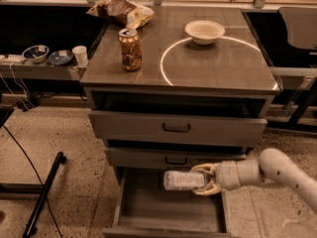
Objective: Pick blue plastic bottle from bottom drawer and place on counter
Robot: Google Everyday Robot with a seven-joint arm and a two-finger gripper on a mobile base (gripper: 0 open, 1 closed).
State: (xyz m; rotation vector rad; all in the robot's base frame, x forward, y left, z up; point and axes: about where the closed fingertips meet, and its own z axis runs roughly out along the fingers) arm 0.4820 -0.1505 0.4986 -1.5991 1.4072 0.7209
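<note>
The blue plastic bottle point(183, 180) lies sideways in my gripper point(204, 180), held above the open bottom drawer point(168, 212), just below the middle drawer's front. The gripper's pale fingers point(204, 168) are shut around the bottle's right end; my white arm point(277, 175) reaches in from the right. The counter point(218, 63) with its white circle lies above, at the top of the cabinet.
On the counter stand a brown patterned drink can point(131, 49), a crumpled snack bag point(121, 10) and a white bowl point(204, 31). The two upper drawers point(176, 129) stick out slightly. A side shelf at left holds bowls point(35, 53) and a cup point(79, 55). A dark stand leg point(44, 192) lies on the floor.
</note>
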